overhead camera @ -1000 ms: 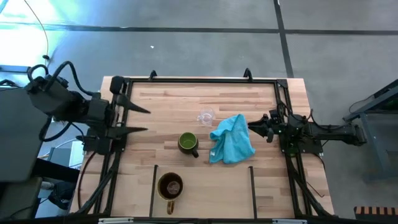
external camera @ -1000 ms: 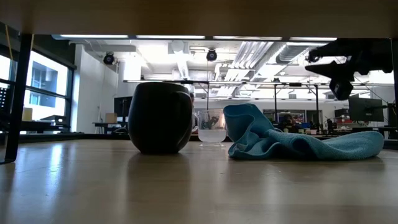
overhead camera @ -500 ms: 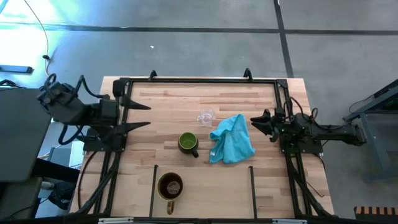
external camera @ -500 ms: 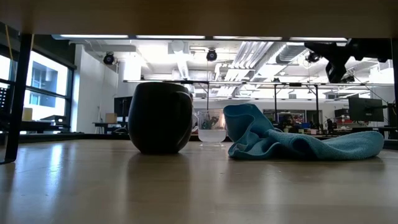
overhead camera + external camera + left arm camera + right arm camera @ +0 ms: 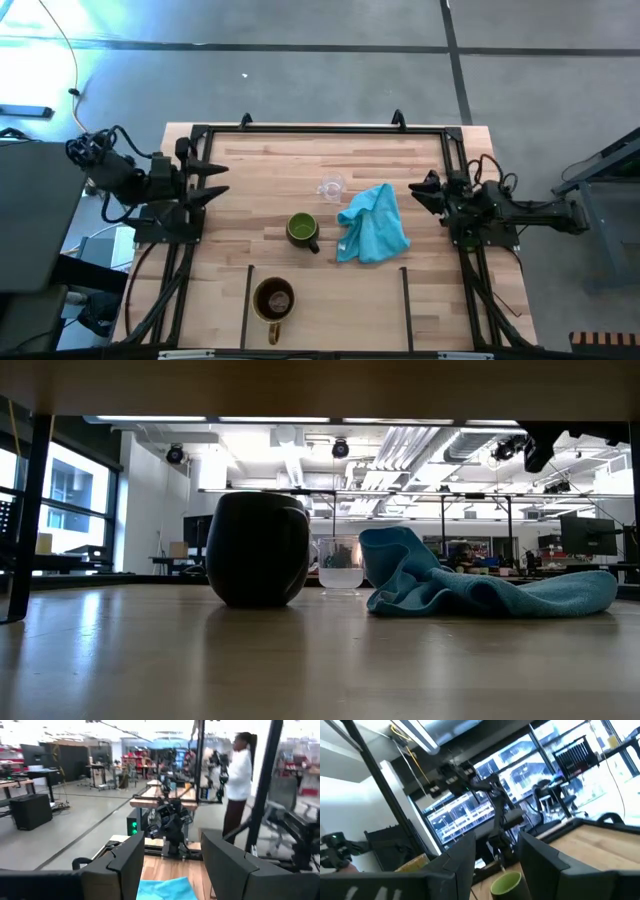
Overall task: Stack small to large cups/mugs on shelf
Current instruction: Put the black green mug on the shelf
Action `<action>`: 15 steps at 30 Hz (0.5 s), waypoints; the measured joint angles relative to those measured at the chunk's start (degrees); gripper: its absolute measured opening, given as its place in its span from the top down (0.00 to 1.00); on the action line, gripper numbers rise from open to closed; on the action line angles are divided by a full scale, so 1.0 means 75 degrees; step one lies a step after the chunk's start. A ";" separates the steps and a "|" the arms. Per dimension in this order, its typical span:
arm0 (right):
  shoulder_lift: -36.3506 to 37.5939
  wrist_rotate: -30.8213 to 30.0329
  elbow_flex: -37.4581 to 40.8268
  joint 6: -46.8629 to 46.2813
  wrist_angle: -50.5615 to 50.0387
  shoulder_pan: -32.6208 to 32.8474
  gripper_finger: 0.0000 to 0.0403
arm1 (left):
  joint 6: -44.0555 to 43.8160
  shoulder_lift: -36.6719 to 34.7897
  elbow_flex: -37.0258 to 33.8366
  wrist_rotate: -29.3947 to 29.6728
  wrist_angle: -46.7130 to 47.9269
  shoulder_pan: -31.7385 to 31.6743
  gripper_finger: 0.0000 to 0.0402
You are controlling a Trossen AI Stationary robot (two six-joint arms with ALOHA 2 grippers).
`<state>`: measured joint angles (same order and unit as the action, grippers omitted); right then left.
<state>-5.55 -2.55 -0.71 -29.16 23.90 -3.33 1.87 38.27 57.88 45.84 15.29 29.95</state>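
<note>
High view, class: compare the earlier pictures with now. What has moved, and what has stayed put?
Both arms drew back outward: the left gripper toward the table's left edge, the right gripper toward its right edge, both empty. The brown mug, green mug, glass cup and turquoise cloth stayed put.

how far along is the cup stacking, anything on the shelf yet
Done: the brown mug stands in a shelf bay between the black bars. In hand: nothing; the left gripper and right gripper are both open and empty at the table's sides. Left: the green mug and the clear glass cup sit mid-table beside the turquoise cloth, unstacked.
</note>
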 joint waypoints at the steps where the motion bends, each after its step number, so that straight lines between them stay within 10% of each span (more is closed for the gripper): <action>1: -0.0002 -0.0001 0.0000 0.0060 0.0050 0.0000 0.65 | -0.0003 -0.0178 -0.0286 0.0059 -0.0183 0.0000 0.54; 15: -0.0141 -0.0003 -0.0012 0.0109 0.0695 0.0000 0.65 | -0.0329 -0.1168 -0.1999 0.1488 -0.0682 0.0000 0.54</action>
<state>-6.61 -2.57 -0.80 -28.34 29.11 -3.33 -0.60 29.51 42.89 57.00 10.18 29.95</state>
